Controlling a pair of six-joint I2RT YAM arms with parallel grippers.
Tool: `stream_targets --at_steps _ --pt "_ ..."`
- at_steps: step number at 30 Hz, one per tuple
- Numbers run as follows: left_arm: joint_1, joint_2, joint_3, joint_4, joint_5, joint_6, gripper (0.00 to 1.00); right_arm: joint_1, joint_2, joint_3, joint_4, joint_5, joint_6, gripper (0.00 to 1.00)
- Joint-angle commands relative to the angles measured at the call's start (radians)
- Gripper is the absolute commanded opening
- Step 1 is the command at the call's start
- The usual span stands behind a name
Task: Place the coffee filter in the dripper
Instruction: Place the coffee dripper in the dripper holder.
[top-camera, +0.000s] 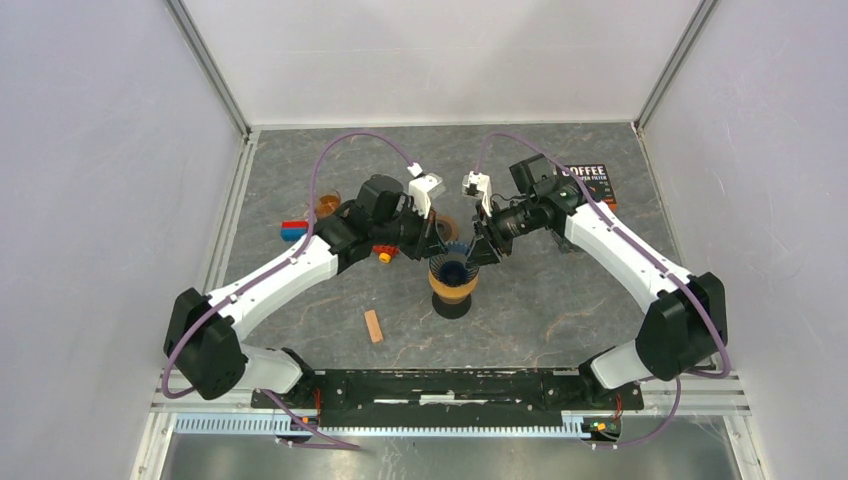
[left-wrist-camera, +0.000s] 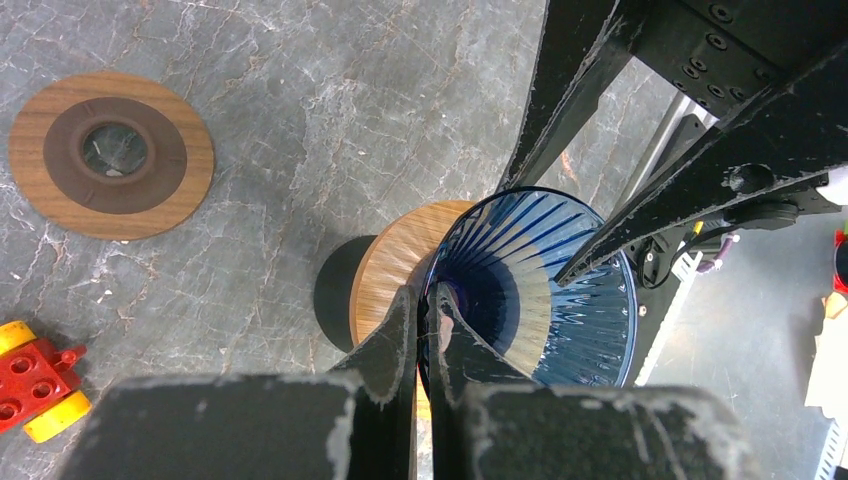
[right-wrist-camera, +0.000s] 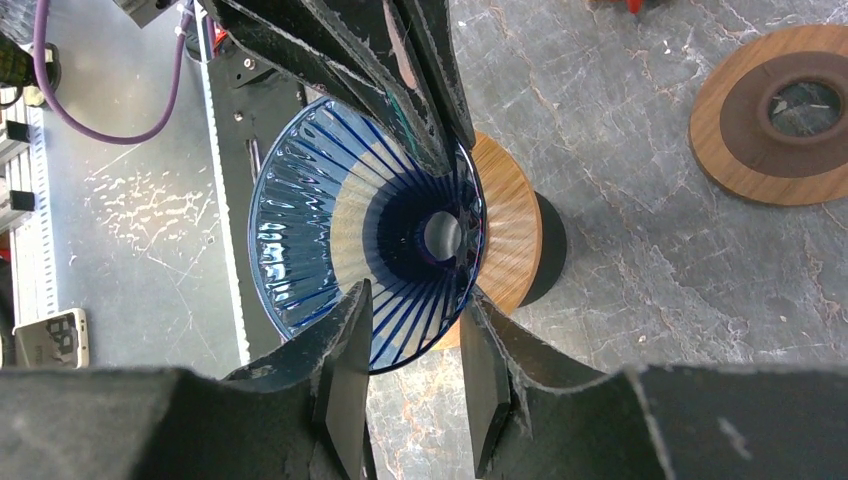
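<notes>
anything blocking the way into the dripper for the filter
Only the pincers: the left pincer is shut on one side of the dripper rim, the right pincer straddles the opposite side, open. The cone's middle looks bare.

We overlook the whole table (top-camera: 560, 310) from above and behind; both wrist views peer closely at the blue dripper (left-wrist-camera: 560, 320) from opposite sides.

The dripper (left-wrist-camera: 540, 290) is showing translucent deep blue with fine radial ribs. The collar (left-wrist-camera: 395, 265) under the dripper is showing light wood grain. The table (left-wrist-camera: 330, 100) around the dripper is displaying grey marbling with pale veins. The disc (left-wrist-camera: 110, 155) near the dripper is showing tan wood around a dark brown centre. The toy block (left-wrist-camera: 35, 375), farther from the dripper, is showing red and yellow.
</notes>
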Motion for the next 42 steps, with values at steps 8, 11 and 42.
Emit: stream_targets --at_steps 8,11,42 --pt "-0.021 0.028 -0.104 -0.008 0.021 0.104 0.02 0.040 0.021 0.021 -0.017 0.128 -0.110 0.34" --pt "-0.021 0.017 -0.111 0.003 0.015 0.120 0.02 0.040 0.013 0.022 -0.003 0.133 -0.108 0.34" --pt "-0.013 -0.002 0.056 -0.061 0.008 0.151 0.14 0.035 0.042 0.139 -0.074 0.095 -0.122 0.47"
